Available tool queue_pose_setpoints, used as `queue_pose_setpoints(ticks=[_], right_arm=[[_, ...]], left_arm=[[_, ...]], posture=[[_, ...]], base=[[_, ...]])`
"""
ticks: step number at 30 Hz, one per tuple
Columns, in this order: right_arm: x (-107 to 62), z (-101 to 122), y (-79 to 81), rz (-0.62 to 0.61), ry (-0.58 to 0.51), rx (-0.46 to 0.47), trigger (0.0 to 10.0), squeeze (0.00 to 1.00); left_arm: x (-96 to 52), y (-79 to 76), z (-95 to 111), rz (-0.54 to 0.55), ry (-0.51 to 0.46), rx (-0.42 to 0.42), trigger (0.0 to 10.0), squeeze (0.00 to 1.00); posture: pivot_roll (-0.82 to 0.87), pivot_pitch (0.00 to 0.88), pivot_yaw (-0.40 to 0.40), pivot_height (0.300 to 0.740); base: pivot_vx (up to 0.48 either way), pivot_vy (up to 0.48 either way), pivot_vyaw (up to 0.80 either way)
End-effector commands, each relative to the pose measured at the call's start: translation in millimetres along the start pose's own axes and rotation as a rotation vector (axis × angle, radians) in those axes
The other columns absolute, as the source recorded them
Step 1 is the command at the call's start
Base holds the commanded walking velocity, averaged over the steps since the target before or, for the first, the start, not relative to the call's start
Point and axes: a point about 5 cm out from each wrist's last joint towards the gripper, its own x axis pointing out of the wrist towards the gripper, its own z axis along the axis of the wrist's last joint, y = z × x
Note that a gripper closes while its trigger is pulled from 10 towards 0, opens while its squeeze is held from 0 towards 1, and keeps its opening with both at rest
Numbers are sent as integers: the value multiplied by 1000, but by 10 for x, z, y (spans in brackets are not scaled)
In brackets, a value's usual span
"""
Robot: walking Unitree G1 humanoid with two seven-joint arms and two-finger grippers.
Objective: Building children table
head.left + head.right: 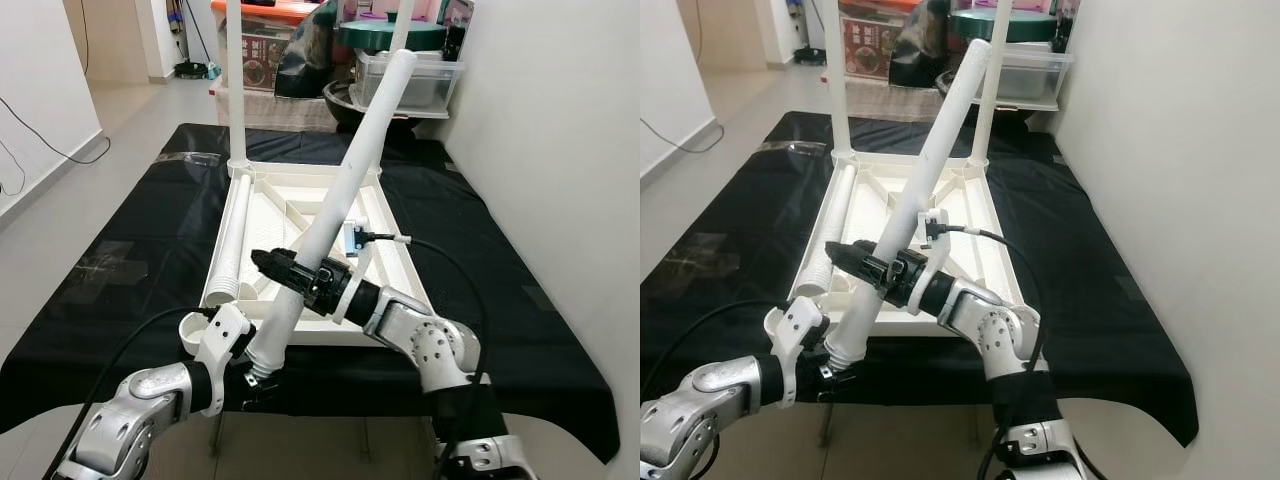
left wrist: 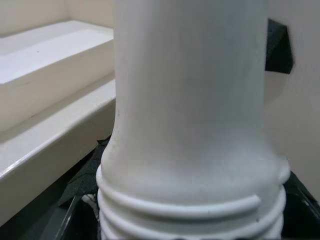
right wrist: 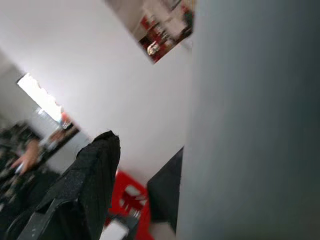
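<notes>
1. Left eye view: my right gripper (image 1: 290, 272), centre of the frame, is open around the long white plastic table leg (image 1: 350, 180), which slants from the lower centre up to the top right.
2. My left gripper (image 1: 255, 385), at the lower left, sits at the leg's ribbed threaded end (image 2: 190, 210); I cannot tell whether its fingers are closed there.
3. I judge the two-point placement lets one arm steady the shaft while the other guides the thread toward a socket.
4. The upturned white plastic table top (image 1: 395, 245) lies on the black sheet (image 1: 520, 320) in mid-frame, underside up so its corner sockets face me.
5. One white upright leg (image 1: 237, 90) already stands at the far left corner; another ribbed leg (image 1: 230, 240) lies along the left rim.
6. The near-left round socket (image 1: 195, 330) sits just beside my left wrist.
</notes>
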Motion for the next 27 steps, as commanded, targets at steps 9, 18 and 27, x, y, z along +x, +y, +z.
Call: queue_pose_setpoints(ticks=[9,18,27], right_arm=[[30,-71,-148,-187,-73,16,1569,0],[-11,-155,-202,-225,-46,-15,0,0],[21,-157,-171,-209,-55,-12,0,0]], left_arm=[[159,-62,-20,11,57,111,10000,0],[163,-62,67,14,35,149,10000,0],[154,-3,75,57,36,191,10000,0]], posture=[[90,0,-78,740],[95,0,-81,740],[95,0,-82,740]], base=[[0,0,0],[0,0,0],[0,0,0]])
